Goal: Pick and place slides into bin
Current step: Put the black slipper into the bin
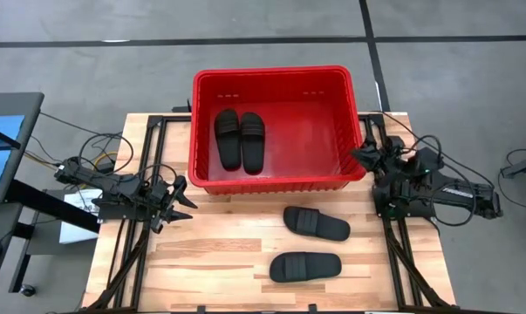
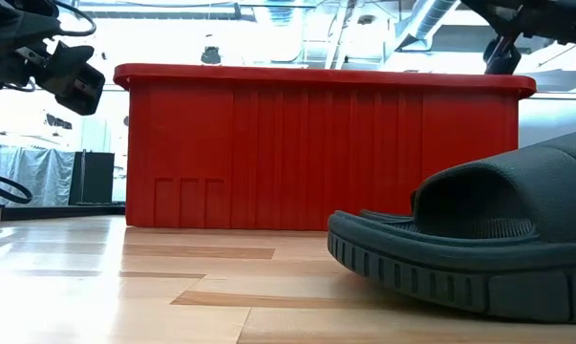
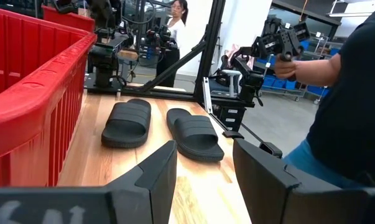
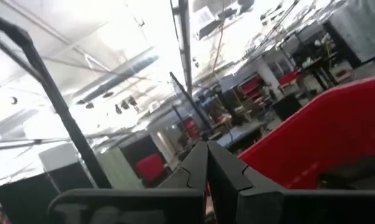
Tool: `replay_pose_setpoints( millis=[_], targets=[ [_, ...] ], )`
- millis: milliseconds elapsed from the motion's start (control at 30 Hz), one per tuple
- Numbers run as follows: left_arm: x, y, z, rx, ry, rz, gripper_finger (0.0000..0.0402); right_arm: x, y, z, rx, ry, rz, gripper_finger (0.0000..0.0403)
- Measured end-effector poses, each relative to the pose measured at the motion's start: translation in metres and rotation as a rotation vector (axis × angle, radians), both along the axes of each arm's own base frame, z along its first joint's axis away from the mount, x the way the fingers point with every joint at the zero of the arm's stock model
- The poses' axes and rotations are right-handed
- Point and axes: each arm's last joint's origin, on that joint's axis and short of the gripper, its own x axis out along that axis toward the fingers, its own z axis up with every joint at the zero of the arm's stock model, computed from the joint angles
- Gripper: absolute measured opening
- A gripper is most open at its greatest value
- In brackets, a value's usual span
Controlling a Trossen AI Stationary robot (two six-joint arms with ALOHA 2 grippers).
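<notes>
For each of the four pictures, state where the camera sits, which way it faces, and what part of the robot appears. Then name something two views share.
High view: overhead, facing straight down; shows both arms, the left gripper, the right gripper, the bin.
Low view: at tabletop height, facing level at the bin's wall; a slide close up.
Left wrist view: looks past open fingers at two slides on the table.
Right wrist view: tilted upward past shut fingers, bin rim beside.
Shared: high and left wrist views both show the two table slides.
</notes>
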Motion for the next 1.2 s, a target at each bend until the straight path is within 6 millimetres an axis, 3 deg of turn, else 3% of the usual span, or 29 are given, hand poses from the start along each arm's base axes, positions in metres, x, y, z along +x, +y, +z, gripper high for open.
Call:
replay_pose_setpoints(
  millis=[167, 333, 500, 800, 967, 1200],
  targets=[
    [0.0, 0.0, 0.0, 0.0, 0.0, 0.0, 0.0149, -0.002, 0.0, 0.007, -0.059, -0.052, -0.023, 0.0],
    [0.0, 0.0, 0.0, 0.0, 0.0, 0.0, 0.0149, -0.01, 0.01, 0.032, -0.372, -0.071, 0.027, 0.0],
    [0.0, 0.0, 0.0, 0.0, 0.0, 0.0, 0.0149, -0.019, 0.017, 0.06, -0.496, 0.082, 0.059, 0.0],
    [0.0, 0.0, 0.0, 0.0, 0.0, 0.0, 0.0149, -0.012, 0.024, 0.085, -0.339, 0.502, 0.28, 0.0],
    [0.0, 0.0, 0.0, 0.0, 0.0, 0.0, 0.0149, -0.002, 0.034, 0.081, -0.249, 0.637, 0.444, 0.0],
    [0.0, 0.0, 0.0, 0.0, 0.0, 0.0, 0.0149, -0.005, 0.05, 0.073, -0.171, 0.73, 0.61, 0.0]
  ],
)
